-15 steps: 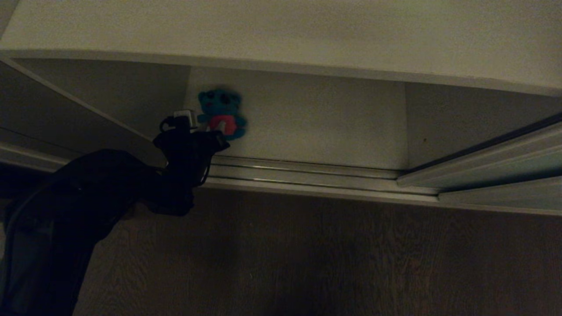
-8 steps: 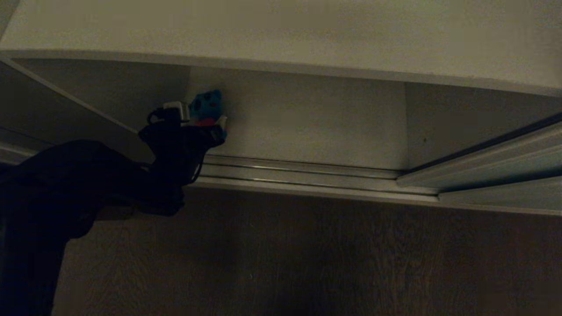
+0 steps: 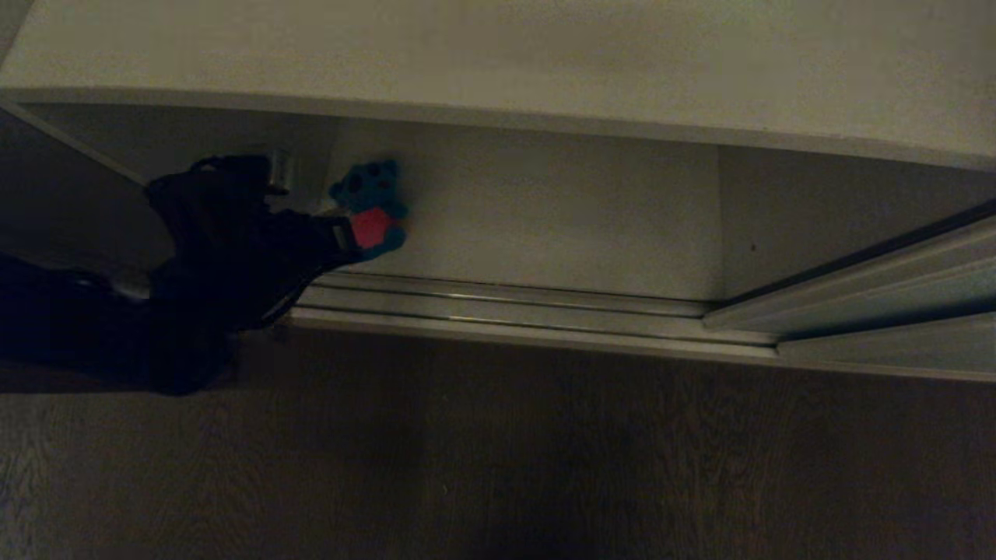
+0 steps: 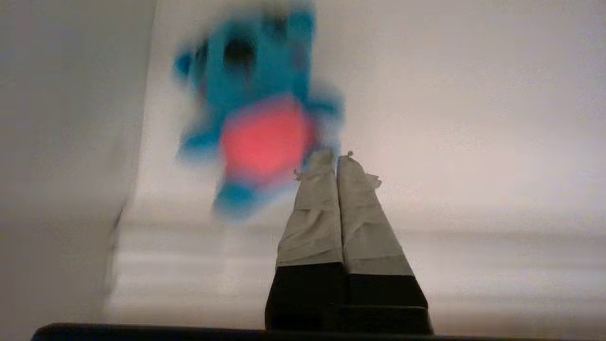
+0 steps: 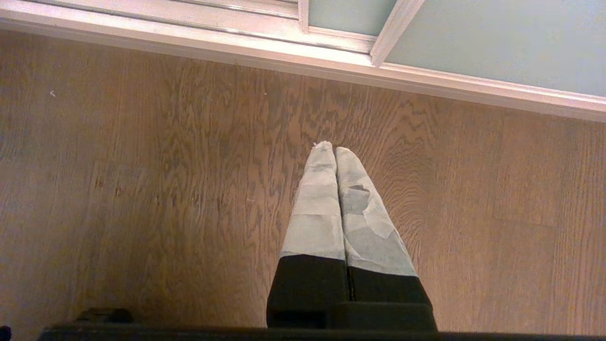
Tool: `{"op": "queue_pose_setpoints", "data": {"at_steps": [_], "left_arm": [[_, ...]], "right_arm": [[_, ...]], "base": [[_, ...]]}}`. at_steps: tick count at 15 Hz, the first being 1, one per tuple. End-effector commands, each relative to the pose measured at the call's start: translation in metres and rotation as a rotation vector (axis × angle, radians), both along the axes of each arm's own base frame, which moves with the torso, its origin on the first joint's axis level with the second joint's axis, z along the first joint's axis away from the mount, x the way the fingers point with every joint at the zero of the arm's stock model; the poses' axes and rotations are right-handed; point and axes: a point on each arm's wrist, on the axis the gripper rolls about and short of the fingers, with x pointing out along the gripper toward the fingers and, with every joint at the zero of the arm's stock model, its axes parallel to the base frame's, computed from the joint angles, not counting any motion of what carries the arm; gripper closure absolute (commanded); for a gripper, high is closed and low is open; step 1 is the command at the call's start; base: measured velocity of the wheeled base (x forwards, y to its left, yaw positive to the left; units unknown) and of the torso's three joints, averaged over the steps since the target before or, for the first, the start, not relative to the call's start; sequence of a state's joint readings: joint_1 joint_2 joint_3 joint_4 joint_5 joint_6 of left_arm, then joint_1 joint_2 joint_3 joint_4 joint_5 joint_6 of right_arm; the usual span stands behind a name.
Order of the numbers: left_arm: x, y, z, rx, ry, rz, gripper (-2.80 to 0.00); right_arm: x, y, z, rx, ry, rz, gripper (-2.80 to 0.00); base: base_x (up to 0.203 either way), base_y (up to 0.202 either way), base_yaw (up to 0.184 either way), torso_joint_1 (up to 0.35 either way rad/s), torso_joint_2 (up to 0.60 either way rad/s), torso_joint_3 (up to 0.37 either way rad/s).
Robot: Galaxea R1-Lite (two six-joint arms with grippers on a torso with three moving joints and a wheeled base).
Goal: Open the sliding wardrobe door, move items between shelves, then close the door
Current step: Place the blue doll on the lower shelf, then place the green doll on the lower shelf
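Observation:
The teal-blue bear with a red belly [image 3: 369,208] sits on the white bottom shelf [image 3: 545,225], close to the compartment's left wall. In the left wrist view the bear [image 4: 258,113] is blurred. My left gripper [image 3: 342,233] [image 4: 336,158] is shut with nothing between its taped fingers. Its tips lie just beside the bear's lower edge, and I cannot tell if they touch. The sliding wardrobe door [image 3: 918,292] [image 5: 473,42] stands pushed to the right, so the compartment is open. My right gripper [image 5: 334,151] hangs shut over the wooden floor, outside the head view.
A second white shelf board [image 3: 498,47] juts out above the open compartment. The metal door track [image 3: 529,307] runs along the compartment's front edge. Dark wooden floor [image 3: 545,451] lies in front of it. The left side wall [image 4: 66,142] is close to the bear.
My left arm has swung back to the left and higher in the head view. The bear, half covered by the gripper a moment ago, now shows clear of the fingers.

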State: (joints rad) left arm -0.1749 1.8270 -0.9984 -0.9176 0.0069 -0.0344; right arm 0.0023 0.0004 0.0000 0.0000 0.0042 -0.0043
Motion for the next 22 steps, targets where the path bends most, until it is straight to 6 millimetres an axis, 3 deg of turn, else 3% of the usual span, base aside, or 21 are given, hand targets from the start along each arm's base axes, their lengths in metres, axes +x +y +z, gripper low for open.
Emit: {"op": "queue_pose_setpoints", "data": {"at_steps": [1,4,7,12,15,18,19,22], "left_arm": [[-0.066,0.012,0.025,0.035,0.061,-0.005,0.00],[-0.139,0.024,0.015,0.092,0.215,-0.018,0.00],[-0.196,0.034,-0.021,0.139,0.395,-0.029,0.00],[-0.301,0.056,-0.011,0.113,0.250,0.024,0.00],[-0.357,0.061,-0.036,0.133,0.128,0.059,0.00],[-0.385,0.061,-0.088,0.188,0.055,0.092,0.00],[-0.384,0.061,-0.111,0.207,0.073,0.100,0.00],[-0.371,0.060,-0.149,0.198,0.135,0.106,0.00]], "right_arm": [[0.000,0.000,-0.001,0.000,-0.003,0.001,0.00],[0.000,0.000,-0.001,0.000,-0.003,0.001,0.00],[0.000,0.000,-0.001,0.000,-0.003,0.000,0.00],[0.000,0.000,-0.001,0.000,-0.003,0.001,0.00],[0.000,0.000,-0.001,0.000,-0.003,0.000,0.00],[0.000,0.000,-0.001,0.000,-0.002,0.001,0.00],[0.000,0.000,-0.001,0.000,-0.003,0.001,0.00],[0.000,0.000,-0.001,0.000,-0.002,0.001,0.00]], "base": [[0.000,0.000,0.000,0.000,0.00,0.000],[0.000,0.000,0.000,0.000,0.00,0.000],[0.000,0.000,0.000,0.000,0.00,0.000],[0.000,0.000,0.000,0.000,0.00,0.000],[0.000,0.000,0.000,0.000,0.00,0.000],[0.000,0.000,0.000,0.000,0.00,0.000],[0.000,0.000,0.000,0.000,0.00,0.000],[0.000,0.000,0.000,0.000,0.00,0.000]]}}
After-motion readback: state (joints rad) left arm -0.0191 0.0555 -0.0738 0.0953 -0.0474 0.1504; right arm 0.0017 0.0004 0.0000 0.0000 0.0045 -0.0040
